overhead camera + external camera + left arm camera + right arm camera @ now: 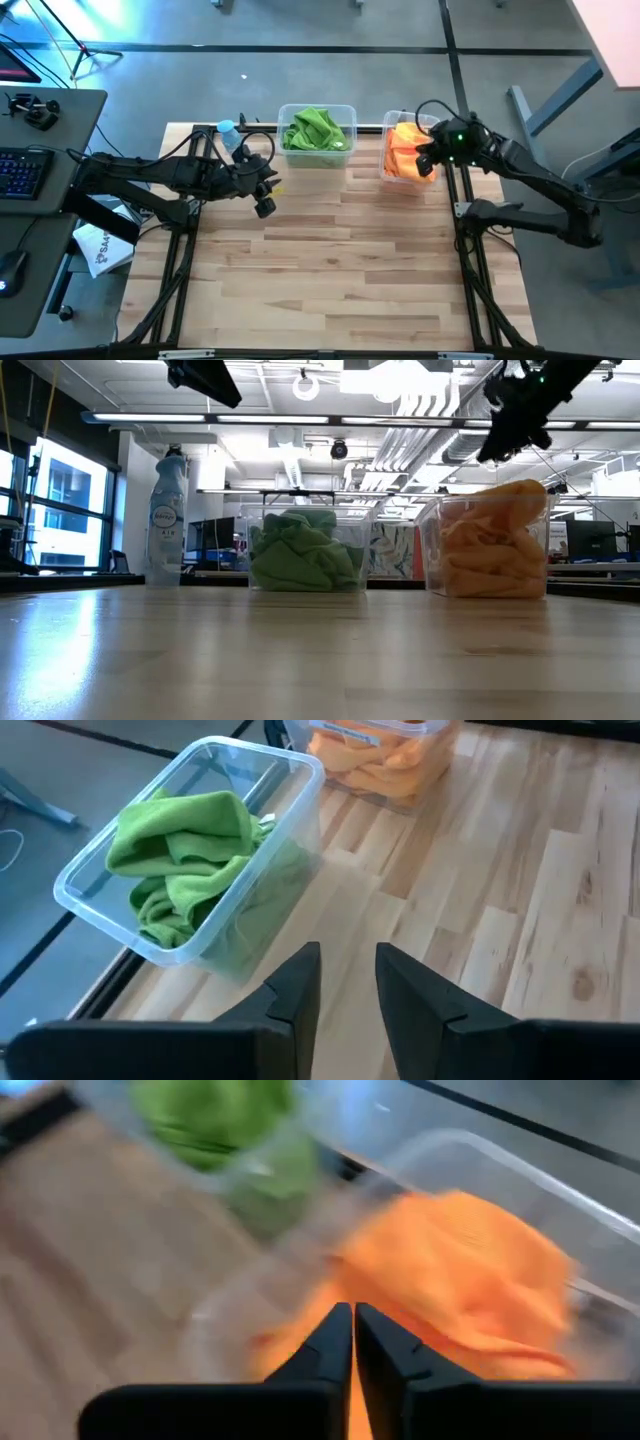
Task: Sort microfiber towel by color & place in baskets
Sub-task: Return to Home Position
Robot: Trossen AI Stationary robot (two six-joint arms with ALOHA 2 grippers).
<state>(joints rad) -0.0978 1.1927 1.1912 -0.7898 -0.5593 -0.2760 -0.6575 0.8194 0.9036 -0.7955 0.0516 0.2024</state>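
Green towels (316,130) fill the wider clear basket (351,128) at the table's far edge; the left wrist view shows them too (180,860). Orange towels (403,155) are heaped in the narrower basket (385,172) to its right, rising above its rim (500,530). My right gripper (354,1325) hangs shut and empty just above the orange heap (450,1270), clear of it in the low view (492,455). To the left of the green basket, my left gripper (348,975) hovers open above bare wood (265,207), with nothing between its fingers.
A clear bottle with a blue cap (228,133) stands at the far edge, left of the green basket and close to my left arm. The near half of the wooden table (330,280) is bare. A desk with a keyboard (20,170) stands beyond the left edge.
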